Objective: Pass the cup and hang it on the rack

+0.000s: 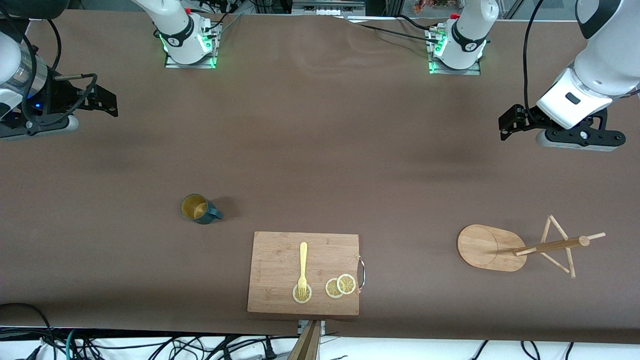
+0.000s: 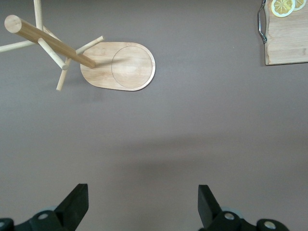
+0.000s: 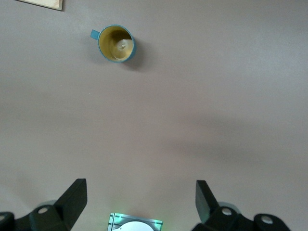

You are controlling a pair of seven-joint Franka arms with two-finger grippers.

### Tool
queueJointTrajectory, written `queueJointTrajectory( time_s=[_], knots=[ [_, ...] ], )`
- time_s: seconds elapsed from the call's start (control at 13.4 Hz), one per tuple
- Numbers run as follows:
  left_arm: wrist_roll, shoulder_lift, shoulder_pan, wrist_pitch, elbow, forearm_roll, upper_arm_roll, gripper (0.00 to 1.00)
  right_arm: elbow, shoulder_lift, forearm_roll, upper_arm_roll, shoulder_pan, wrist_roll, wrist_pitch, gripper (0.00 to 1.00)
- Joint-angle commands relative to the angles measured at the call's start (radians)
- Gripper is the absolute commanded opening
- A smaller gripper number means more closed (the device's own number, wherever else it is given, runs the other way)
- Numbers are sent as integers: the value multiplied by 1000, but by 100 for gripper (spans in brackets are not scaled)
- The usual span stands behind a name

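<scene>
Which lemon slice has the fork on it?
The lemon slice lying alone under the fork's tines; the other two slices overlap beside the cutting board's metal handle.

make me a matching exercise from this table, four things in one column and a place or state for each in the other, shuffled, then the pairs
Things
1. cup
2. rack
3. fork
4. left gripper

Places or states
A. lying on the cutting board, tines on a lemon slice
B. open, up over bare table
C. upright on the table toward the right arm's end
D. standing toward the left arm's end, nothing on its pegs

Pairs: 1-C, 2-D, 3-A, 4-B
</scene>
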Motion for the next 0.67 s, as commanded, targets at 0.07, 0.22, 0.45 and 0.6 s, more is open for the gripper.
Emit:
queueJointTrajectory(
  time_s=[0.07, 0.22, 0.45, 0.6],
  knots=[
    [14, -3, -2, -23, 21, -2, 0, 100, -3, -5, 17, 4, -5, -15, -2, 100],
    [14, -3, 0, -23, 21, -2, 2, 100, -5, -5, 35, 3, -5, -28, 0, 100],
    [14, -3, -2, -24, 21, -2, 0, 100, -5, -6, 37, 3, -5, -31, 0, 100],
    [14, -3, -2, -26, 21, -2, 0, 100, -6, -5, 37, 3, -5, -32, 5, 100]
  ],
)
